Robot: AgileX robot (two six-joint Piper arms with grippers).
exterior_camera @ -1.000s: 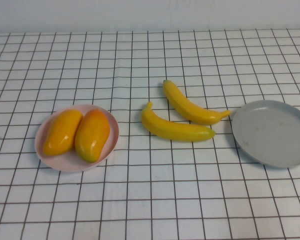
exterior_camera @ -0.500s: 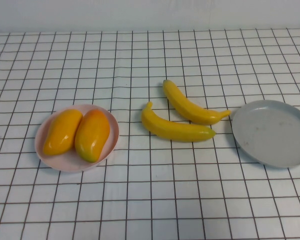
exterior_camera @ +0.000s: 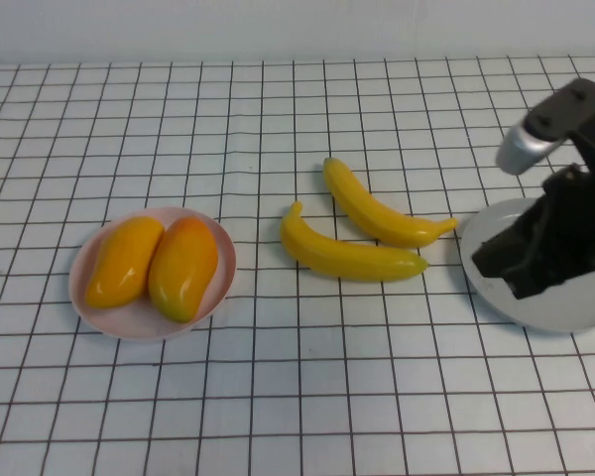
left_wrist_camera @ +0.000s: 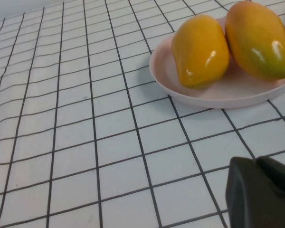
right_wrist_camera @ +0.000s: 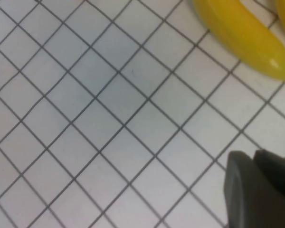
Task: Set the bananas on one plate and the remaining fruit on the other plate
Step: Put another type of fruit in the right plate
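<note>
Two yellow bananas point(exterior_camera: 352, 256) point(exterior_camera: 382, 213) lie side by side on the checked cloth at mid-table. The grey plate point(exterior_camera: 550, 312) at the right holds nothing. My right gripper point(exterior_camera: 488, 260) hovers over the plate's left part, shut and empty, just right of the bananas. Its wrist view shows the shut gripper point(right_wrist_camera: 254, 154) and parts of both bananas. Two orange-yellow mango-like fruits point(exterior_camera: 124, 261) point(exterior_camera: 183, 268) lie on the pink plate point(exterior_camera: 129, 322) at the left. My left gripper point(left_wrist_camera: 255, 160) is shut and empty, low over the cloth near the pink plate point(left_wrist_camera: 218, 97) and its fruits point(left_wrist_camera: 199, 50) point(left_wrist_camera: 259, 40).
White cloth with a black grid covers the whole table point(exterior_camera: 297, 397). A pale wall runs along the far edge. The right arm's silver wrist joint point(exterior_camera: 524, 149) stands above the grey plate's far side.
My right arm has come into the high view from the right and now hangs over the grey plate. The fruits and plates have not moved.
</note>
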